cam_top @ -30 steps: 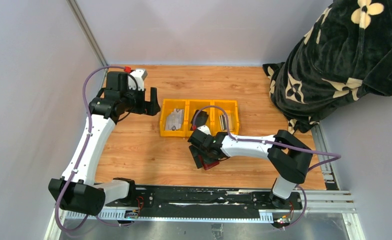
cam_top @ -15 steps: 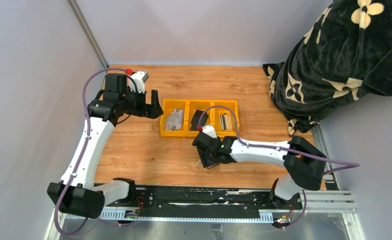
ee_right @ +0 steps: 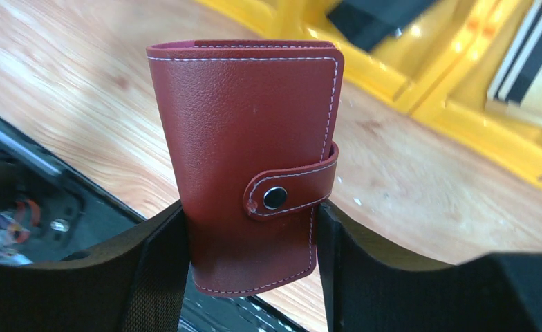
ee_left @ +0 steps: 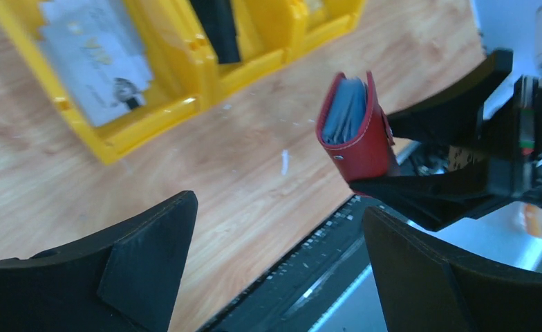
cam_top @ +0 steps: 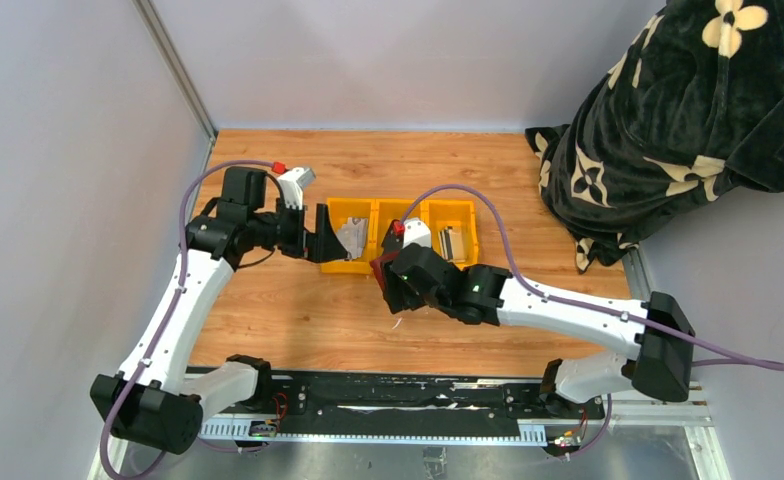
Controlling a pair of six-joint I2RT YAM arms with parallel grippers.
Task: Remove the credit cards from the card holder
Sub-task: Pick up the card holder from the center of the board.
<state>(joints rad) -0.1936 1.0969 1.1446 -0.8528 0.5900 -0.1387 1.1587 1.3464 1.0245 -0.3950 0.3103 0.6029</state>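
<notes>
Right gripper (ee_right: 253, 232) is clamped on the lower half of the dark red wallet (ee_right: 251, 152), one black finger pressed against each side edge. The upper half stands out past the fingertips. The wallet is folded shut, with its tab (ee_right: 290, 190) snapped across the front. From the left wrist camera its open edge shows, with blue sleeves (ee_left: 343, 111) packed between the covers. It is held up off the wooden table (cam_top: 298, 310), just on the near side of the yellow tray (cam_top: 468, 208), about level with the middle compartment and apart from the tray's front wall.

Left gripper (cam_top: 318, 235) hangs at the tray's left end with its fingers spread wide and nothing between them. The wallet lies beyond it, well apart from both fingertips.

Cards lie in all three compartments of the tray: grey cards (ee_left: 95, 48) on the left, a black card (ee_left: 216, 28) in the middle and pale cards on the right.

Bare wood runs from the tray's front wall down to the black rail (cam_top: 398, 390) at the near edge, and more lies behind the tray up to the back wall. A black flowered blanket (cam_top: 668, 130) fills the far right corner, and a grey wall closes the left side.
</notes>
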